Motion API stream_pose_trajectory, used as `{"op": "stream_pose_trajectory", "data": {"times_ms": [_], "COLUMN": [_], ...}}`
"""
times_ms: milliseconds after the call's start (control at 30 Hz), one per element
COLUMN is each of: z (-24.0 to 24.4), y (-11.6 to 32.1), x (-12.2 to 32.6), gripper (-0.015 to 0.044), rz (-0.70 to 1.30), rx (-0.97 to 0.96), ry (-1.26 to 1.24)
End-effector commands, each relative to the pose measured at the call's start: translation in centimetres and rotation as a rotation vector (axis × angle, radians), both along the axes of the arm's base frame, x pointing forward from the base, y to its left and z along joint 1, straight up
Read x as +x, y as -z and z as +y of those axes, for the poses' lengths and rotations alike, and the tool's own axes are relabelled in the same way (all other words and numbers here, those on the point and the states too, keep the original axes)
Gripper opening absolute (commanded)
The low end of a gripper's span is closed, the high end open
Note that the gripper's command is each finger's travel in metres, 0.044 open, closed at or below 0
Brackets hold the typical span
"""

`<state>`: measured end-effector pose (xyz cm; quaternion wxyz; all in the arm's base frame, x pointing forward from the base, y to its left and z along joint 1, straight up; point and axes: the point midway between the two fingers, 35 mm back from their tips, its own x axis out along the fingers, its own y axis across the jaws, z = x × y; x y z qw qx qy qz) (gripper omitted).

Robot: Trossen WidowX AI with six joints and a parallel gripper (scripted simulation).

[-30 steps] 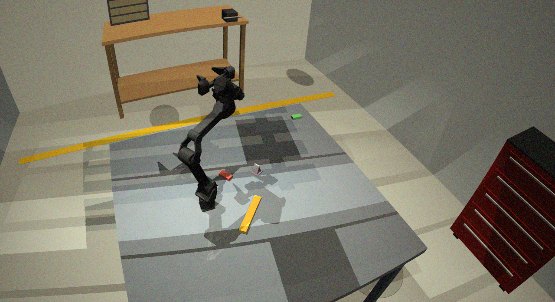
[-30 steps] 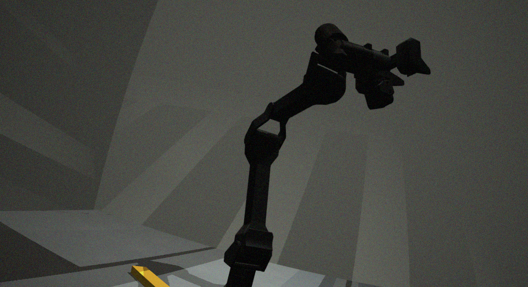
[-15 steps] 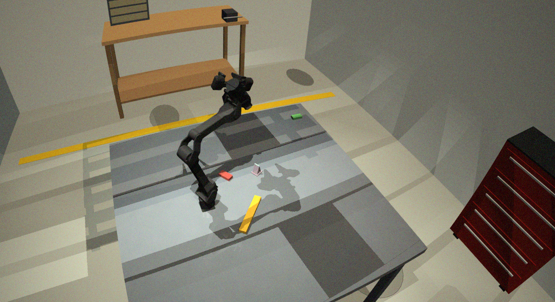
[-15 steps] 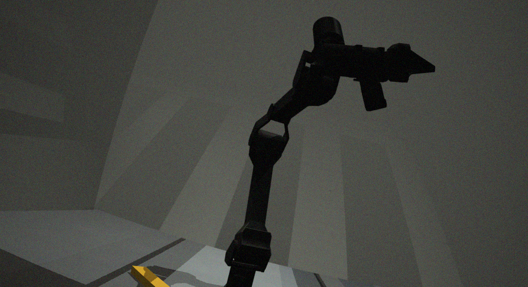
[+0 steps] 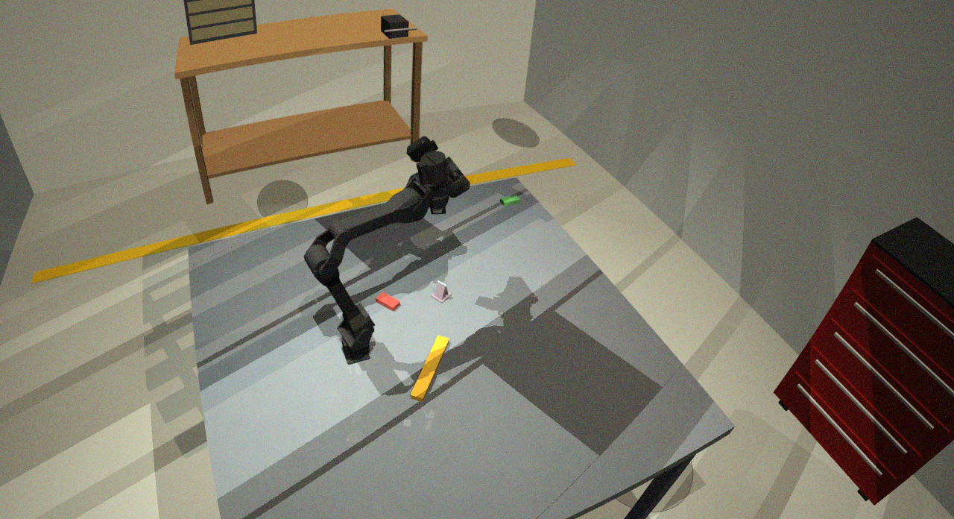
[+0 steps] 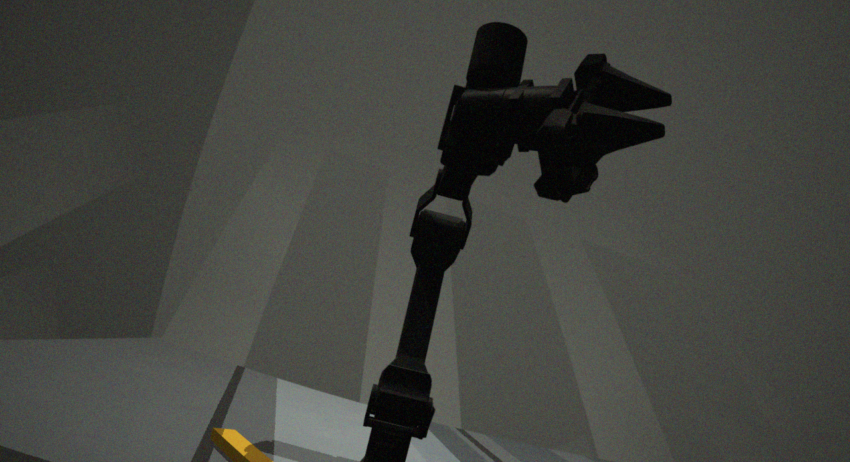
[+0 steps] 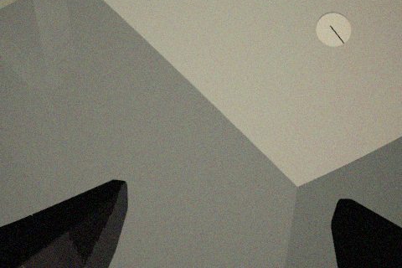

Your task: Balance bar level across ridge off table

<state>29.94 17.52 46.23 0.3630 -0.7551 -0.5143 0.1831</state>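
The yellow bar (image 5: 430,367) (image 6: 232,440) lies flat on the grey table (image 5: 279,416), in front of the ridge; only its end shows in the exterior view. The ridge (image 5: 440,291), a small pale pink wedge on a base, stands near the middle of the table with nothing on it. My gripper (image 6: 666,115) (image 7: 233,206) is open and empty. It is raised high above the table, well away from bar and ridge, and points sideways toward the walls. Its fingertips are hard to make out in the top view. The wrist view shows neither bar nor ridge.
A red block (image 5: 387,301) lies between the arm's base and the ridge. A green block (image 5: 509,200) lies near the table's far corner. A wooden workbench (image 5: 293,43) stands behind the table, and a red drawer cabinet (image 5: 867,369) stands to the right.
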Motion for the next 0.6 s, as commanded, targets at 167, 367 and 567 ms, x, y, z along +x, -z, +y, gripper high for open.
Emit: {"op": "stream_pose_trajectory", "data": {"times_ms": [167, 367, 567], "z": [-5.3, -9.5, -14.0], "y": [5.6, 9.5, 13.6], "x": [4.9, 6.7, 7.4], "gripper": [0.0315, 0.0315, 0.0315], "rz": [0.326, 0.532, 0.733], "rx": [0.027, 0.056, 0.091], "ry": [0.269, 0.459, 0.650]}}
